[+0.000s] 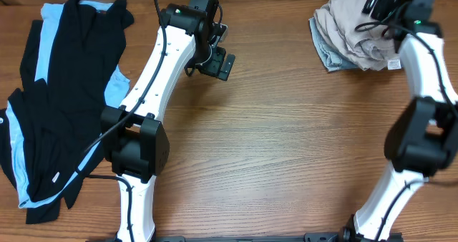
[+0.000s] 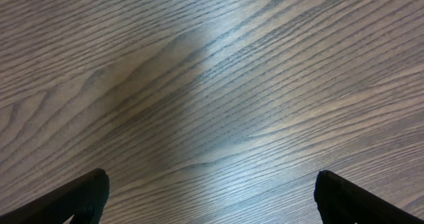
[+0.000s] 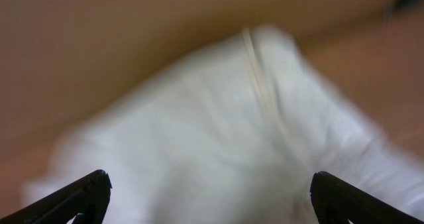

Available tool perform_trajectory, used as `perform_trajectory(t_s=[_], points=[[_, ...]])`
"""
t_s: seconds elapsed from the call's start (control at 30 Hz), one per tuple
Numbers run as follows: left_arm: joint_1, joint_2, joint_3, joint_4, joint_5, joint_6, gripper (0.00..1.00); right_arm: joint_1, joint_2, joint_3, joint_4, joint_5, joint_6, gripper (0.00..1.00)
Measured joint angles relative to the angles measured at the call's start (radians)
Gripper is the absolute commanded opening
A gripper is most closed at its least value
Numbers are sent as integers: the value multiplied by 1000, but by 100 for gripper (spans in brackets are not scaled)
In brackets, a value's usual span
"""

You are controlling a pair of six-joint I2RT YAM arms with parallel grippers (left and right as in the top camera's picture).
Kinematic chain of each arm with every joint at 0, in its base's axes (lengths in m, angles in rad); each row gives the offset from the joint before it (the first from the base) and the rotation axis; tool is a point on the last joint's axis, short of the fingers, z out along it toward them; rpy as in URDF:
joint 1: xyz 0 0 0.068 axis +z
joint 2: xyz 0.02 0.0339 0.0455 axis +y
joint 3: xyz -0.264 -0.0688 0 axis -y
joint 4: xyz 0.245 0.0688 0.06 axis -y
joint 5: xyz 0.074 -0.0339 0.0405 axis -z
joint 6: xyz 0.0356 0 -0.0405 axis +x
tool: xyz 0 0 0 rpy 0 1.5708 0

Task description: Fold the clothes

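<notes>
Crumpled beige khaki cotton shorts (image 1: 354,31) lie bunched in a heap at about two o'clock on the brown wood-grain worktop (image 1: 286,142), with a white tag at their near edge. Small light-blue denim shorts (image 1: 323,50) peek out beneath their nine o'clock side. A black garment with light-blue panels (image 1: 54,92) sprawls unfolded at nine o'clock.

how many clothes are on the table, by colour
black garment with light-blue panels: 1
beige khaki shorts: 1
light-blue denim shorts, mostly hidden under the beige pair: 1
total: 3
</notes>
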Motion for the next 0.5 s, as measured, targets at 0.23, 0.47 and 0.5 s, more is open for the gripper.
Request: perform_trajectory(t_s=[0.23,0.47,0.5], points=[[0,0,0,8,0,0,100,-12,169,11,-83,57,-9,100],[0,0,0,12,0,0,100,-13,164,29,-137,61,-10,100],[0,0,0,13,0,0,100,-13,155,29,-154,61,-10,100]])
